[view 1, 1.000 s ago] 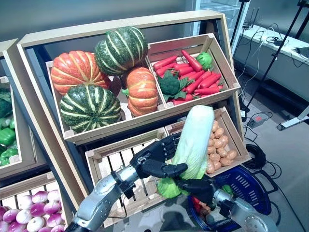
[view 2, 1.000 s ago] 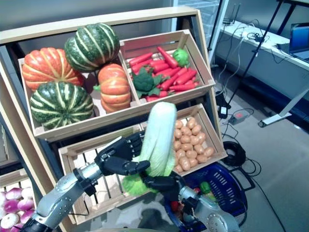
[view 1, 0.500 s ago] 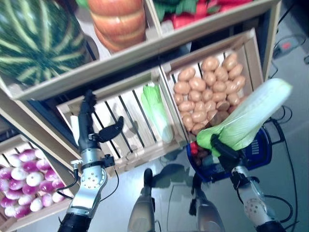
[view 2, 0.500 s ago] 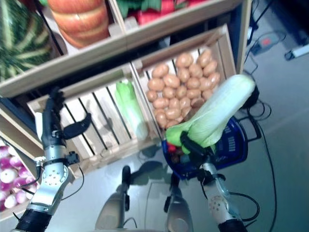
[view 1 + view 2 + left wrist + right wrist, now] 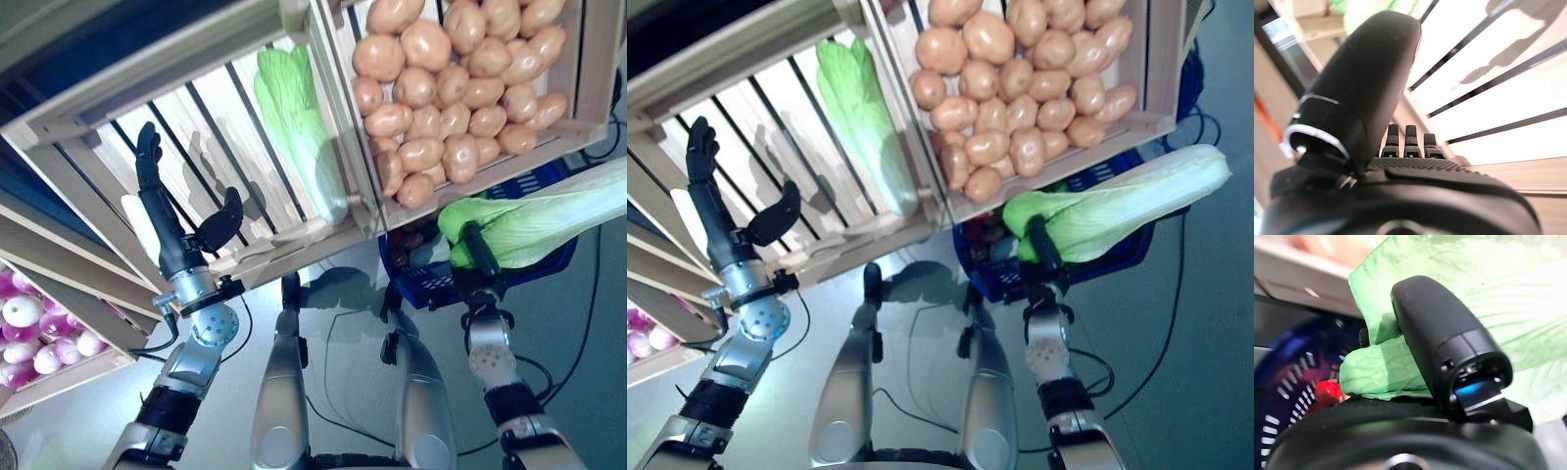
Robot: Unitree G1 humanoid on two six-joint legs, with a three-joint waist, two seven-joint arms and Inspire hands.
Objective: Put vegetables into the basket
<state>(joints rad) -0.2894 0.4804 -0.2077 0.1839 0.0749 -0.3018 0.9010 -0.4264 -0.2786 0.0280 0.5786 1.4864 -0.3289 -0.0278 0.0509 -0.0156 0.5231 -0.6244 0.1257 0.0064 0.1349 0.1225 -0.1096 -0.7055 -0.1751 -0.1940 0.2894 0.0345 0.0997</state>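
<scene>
right hand clamped on cabbage over basket; left hand spread wide, empty, by crate.

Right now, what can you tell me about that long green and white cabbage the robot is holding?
The cabbage is a long napa type: crinkled bright green leaves at one end, pale whitish ribs toward the other. It looks soft, like fabric. It lies roughly level, with the right hand curled round its leafy green end. It hangs above the blue basket, just below the crate of potatoes, not yet released.
</scene>
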